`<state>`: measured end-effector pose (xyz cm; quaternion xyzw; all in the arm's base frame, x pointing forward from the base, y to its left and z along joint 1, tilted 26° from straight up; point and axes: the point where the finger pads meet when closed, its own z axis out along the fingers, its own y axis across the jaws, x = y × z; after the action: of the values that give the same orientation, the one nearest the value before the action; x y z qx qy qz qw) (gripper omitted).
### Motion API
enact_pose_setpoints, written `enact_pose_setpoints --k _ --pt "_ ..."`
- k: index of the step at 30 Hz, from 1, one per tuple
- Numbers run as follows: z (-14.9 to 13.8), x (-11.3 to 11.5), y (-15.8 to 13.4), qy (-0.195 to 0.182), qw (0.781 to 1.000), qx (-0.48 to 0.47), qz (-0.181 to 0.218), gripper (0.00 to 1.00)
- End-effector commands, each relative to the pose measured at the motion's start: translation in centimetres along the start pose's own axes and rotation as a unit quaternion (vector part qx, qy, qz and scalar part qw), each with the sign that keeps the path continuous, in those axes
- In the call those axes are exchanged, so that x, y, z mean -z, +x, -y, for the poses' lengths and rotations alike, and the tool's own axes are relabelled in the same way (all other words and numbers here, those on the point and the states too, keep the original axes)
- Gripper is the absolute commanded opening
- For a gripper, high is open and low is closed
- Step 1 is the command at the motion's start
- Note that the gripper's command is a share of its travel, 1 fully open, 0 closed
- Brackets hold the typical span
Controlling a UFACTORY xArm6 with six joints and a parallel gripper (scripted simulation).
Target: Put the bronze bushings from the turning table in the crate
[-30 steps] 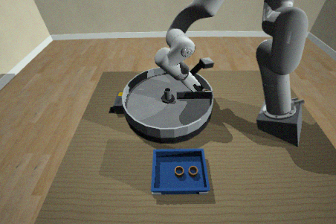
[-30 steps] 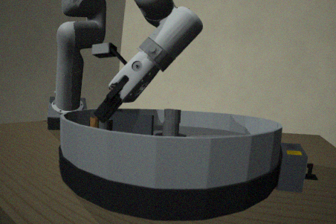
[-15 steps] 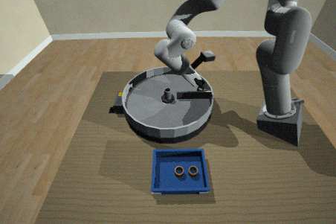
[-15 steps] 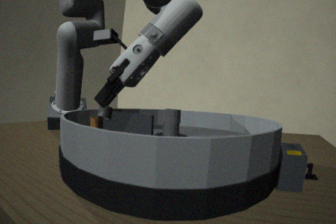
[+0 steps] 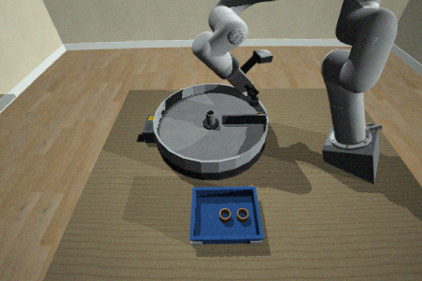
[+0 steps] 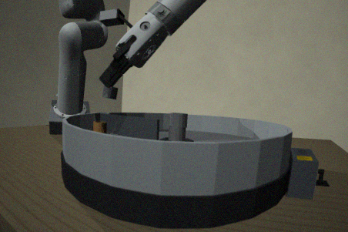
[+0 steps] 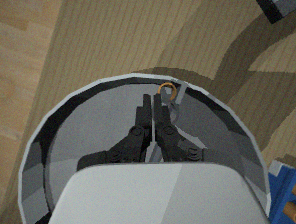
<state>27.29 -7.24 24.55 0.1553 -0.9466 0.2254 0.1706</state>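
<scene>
End effector (image 5: 252, 91) (image 6: 108, 82) (image 7: 152, 104) clenched on a grey bushing (image 5: 254, 102) (image 6: 110, 92) (image 7: 174, 112), its long axis slightly tilted; two bronze bushings (image 5: 220, 215) stand upright in the crate (image 5: 193, 216) (image 7: 280, 184); wooden worktop (image 5: 159, 216) (image 6: 23, 163) (image 7: 110, 40), beige walls (image 5: 140, 6) (image 6: 239, 47).
</scene>
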Motion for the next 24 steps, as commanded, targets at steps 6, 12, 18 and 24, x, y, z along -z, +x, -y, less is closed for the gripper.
enact_pose_setpoints --k 6,12,18,24 --pt "0.0 0.5 0.3 0.0 1.0 -0.001 0.001 0.0" --pt "0.0 0.5 0.3 0.0 1.0 -0.001 0.001 0.0" --pt "0.1 0.7 0.0 0.0 1.0 -0.001 0.001 0.0" --pt "1.1 3.0 -2.7 0.0 1.0 -0.001 0.001 0.0"
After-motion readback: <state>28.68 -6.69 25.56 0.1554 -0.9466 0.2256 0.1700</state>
